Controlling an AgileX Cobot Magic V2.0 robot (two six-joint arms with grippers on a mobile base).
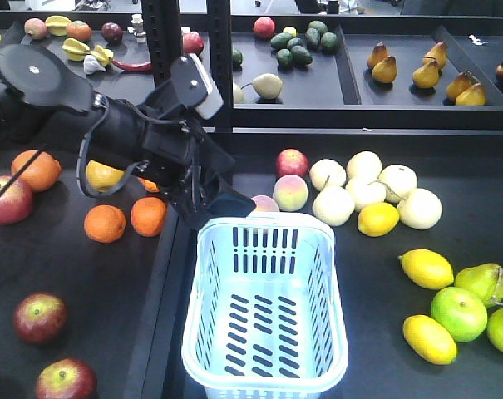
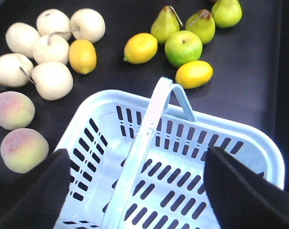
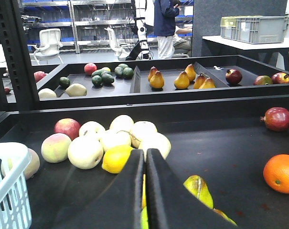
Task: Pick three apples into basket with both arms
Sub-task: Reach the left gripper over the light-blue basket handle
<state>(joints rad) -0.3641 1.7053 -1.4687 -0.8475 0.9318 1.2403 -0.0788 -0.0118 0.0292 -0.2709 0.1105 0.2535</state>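
The left gripper [image 1: 214,199] hangs over the far left corner of the basket [image 1: 332,332]. In the left wrist view its two black fingers [image 2: 34,191] are spread wide apart with nothing between them but the empty basket [image 2: 259,143] below, whose handle [image 2: 144,143] runs up through the gap. The right gripper [image 3: 145,157] shows only in its own wrist view: its fingers are pressed together with a hairline slit between them and grip nothing, low over the dark table [image 3: 220,143], with a lemon [image 3: 116,158] and pale round fruits [image 3: 113,138] just beyond. A corner of the basket [image 3: 8,191] shows at the left edge of that view. The basket stands upright, mouth up, in the middle of the front of the table. Its long axis runs from front to back, and its far short end lies under the left gripper. The three red apples are all outside it, on the left section beyond a raised divider [image 1: 164,283]. The far apple [image 1: 6,199] lies at the left edge, touching an orange [image 1: 36,169]. The middle apple [image 1: 40,317] and the near apple [image 1: 66,381] sit close together toward the front, stem hollows turned up, well apart from the basket. Two more oranges [image 1: 105,223] lie between the far apple and the gripper.
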